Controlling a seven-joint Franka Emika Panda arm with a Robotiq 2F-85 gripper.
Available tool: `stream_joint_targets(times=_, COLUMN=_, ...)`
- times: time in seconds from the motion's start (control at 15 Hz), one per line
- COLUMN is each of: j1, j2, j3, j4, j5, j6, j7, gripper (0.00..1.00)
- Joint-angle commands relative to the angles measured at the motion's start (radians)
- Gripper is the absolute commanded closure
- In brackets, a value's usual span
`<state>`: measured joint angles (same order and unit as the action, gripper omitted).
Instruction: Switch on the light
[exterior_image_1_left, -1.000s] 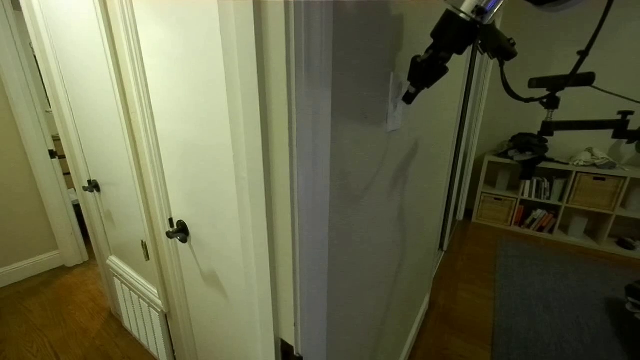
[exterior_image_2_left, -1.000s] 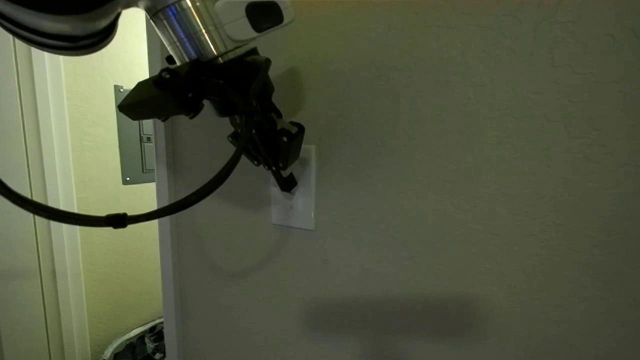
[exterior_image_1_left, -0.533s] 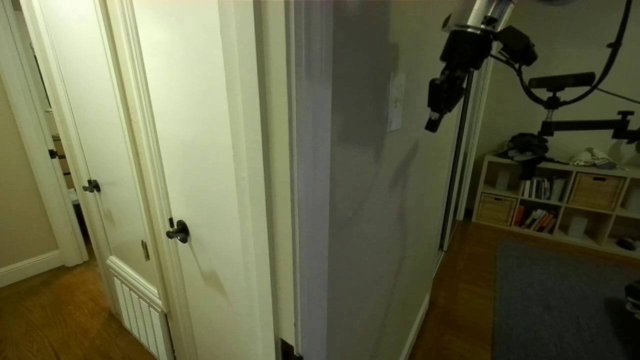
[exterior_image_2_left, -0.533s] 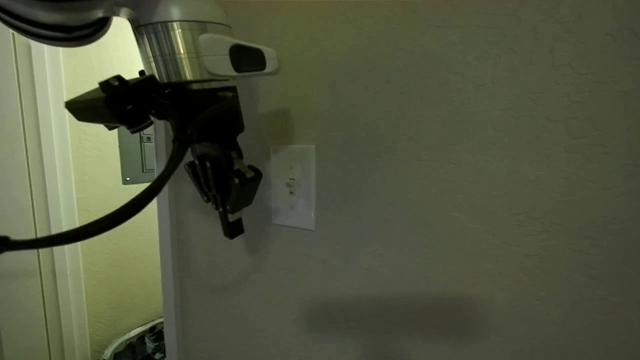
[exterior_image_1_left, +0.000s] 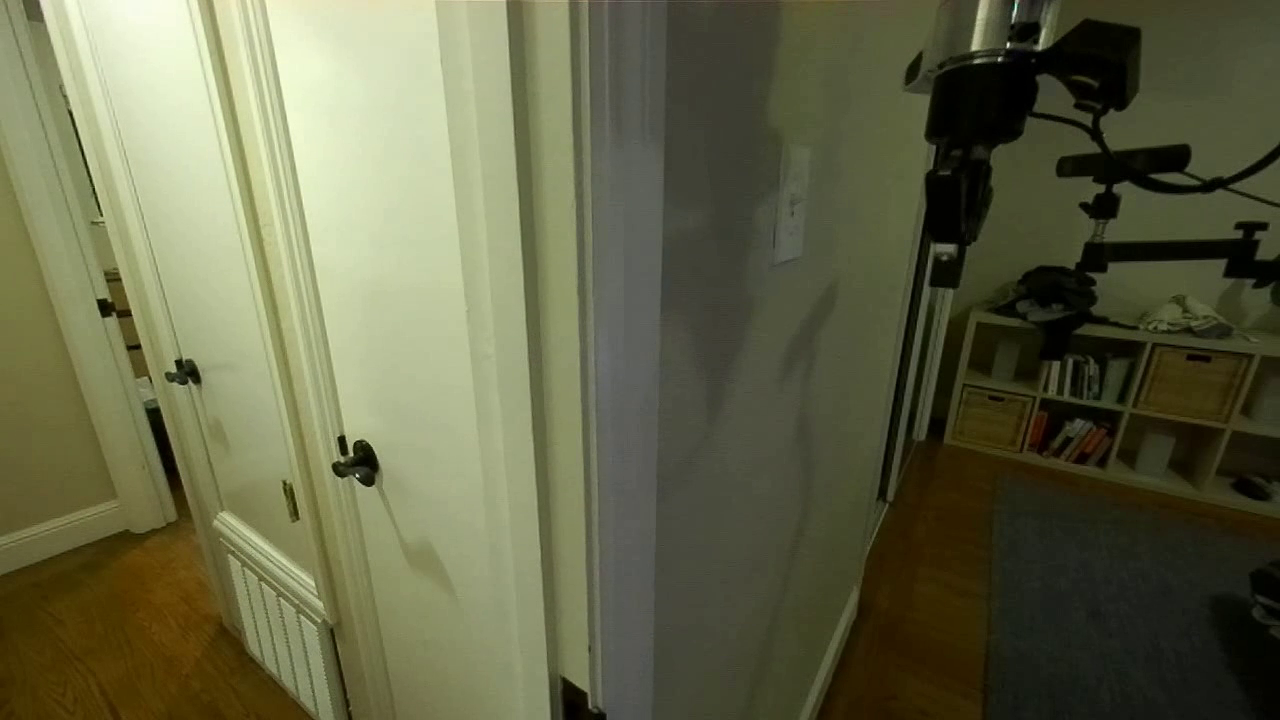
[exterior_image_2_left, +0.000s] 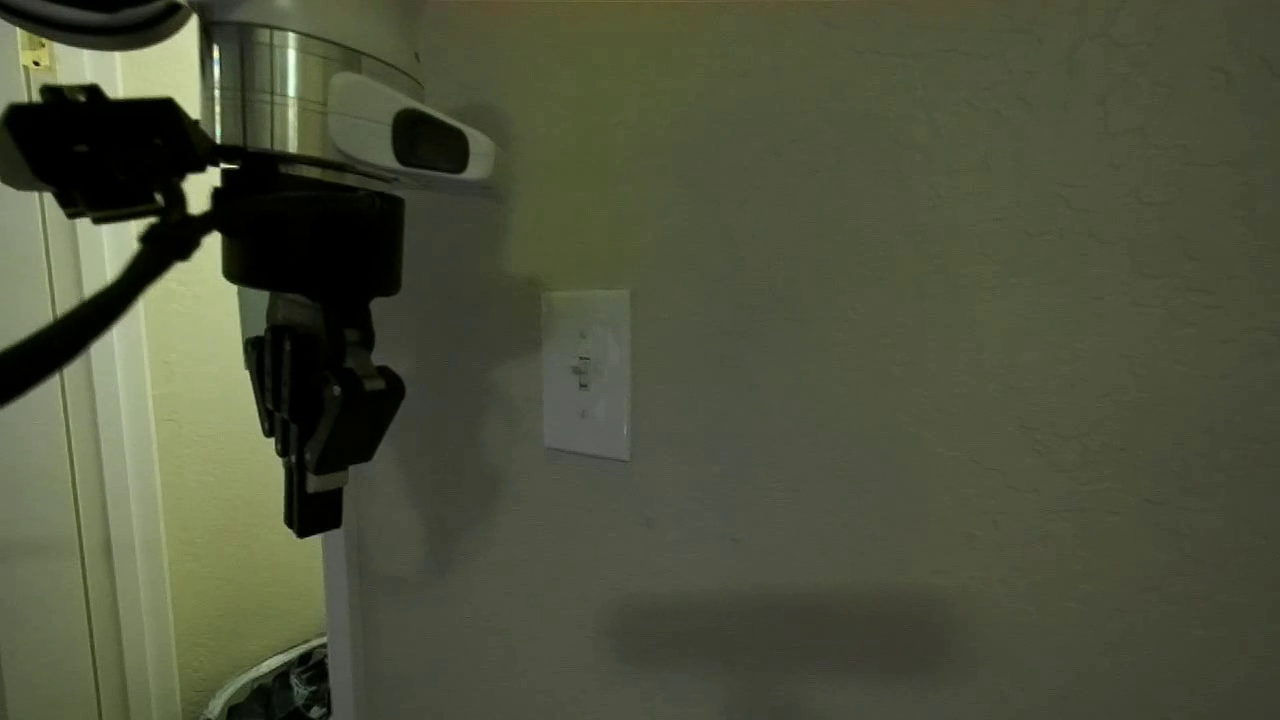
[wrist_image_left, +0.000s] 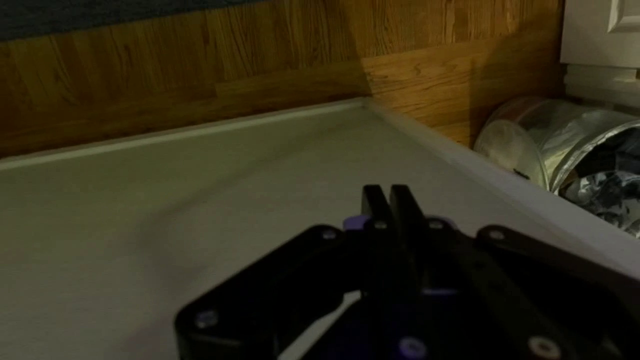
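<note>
The light switch is a pale upright wall plate (exterior_image_2_left: 586, 430) with a small toggle at its middle. It shows whole in both exterior views, also here (exterior_image_1_left: 791, 205). I cannot tell which way the toggle is set. No lamp is in view. My black gripper (exterior_image_2_left: 314, 510) points straight down, apart from the plate, with its fingertips lower than the plate's bottom edge. It hangs away from the wall in an exterior view (exterior_image_1_left: 945, 270). In the wrist view the two fingertips (wrist_image_left: 389, 192) lie almost together with a thin gap and nothing between them. The plate is out of the wrist view.
A wall corner with white trim (exterior_image_1_left: 625, 350) stands beside the switch wall. A camera on a stand (exterior_image_1_left: 1122, 163) and a low shelf (exterior_image_1_left: 1090, 325) are behind the arm. A clear bin (wrist_image_left: 515, 135) stands on the wood floor. A dark door knob (exterior_image_1_left: 356, 463) is on a white door.
My gripper has moved off the switch plate, away from the wall and lower, and turned from slanted to pointing down. The plate, partly covered before, now shows whole. The room's brightness looks the same.
</note>
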<state>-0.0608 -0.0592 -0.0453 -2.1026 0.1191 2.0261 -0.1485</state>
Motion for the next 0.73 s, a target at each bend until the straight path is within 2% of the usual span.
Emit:
stream_joint_targets(times=0.0, j1=0.005, j2=0.000, j3=-0.005, j4=0.002, j5=-0.001, j6=-0.005, j7=0.000, gripper=0.85)
stream_joint_targets(times=0.2, j1=0.005, j2=0.006, j3=-0.005, j4=0.003, j5=-0.001, j6=-0.004, j7=0.000, gripper=0.67)
stream_joint_targets(times=0.67, j1=0.005, j2=0.008, j3=-0.005, j4=0.005, j5=-0.001, j6=-0.004, j7=0.000, gripper=0.66)
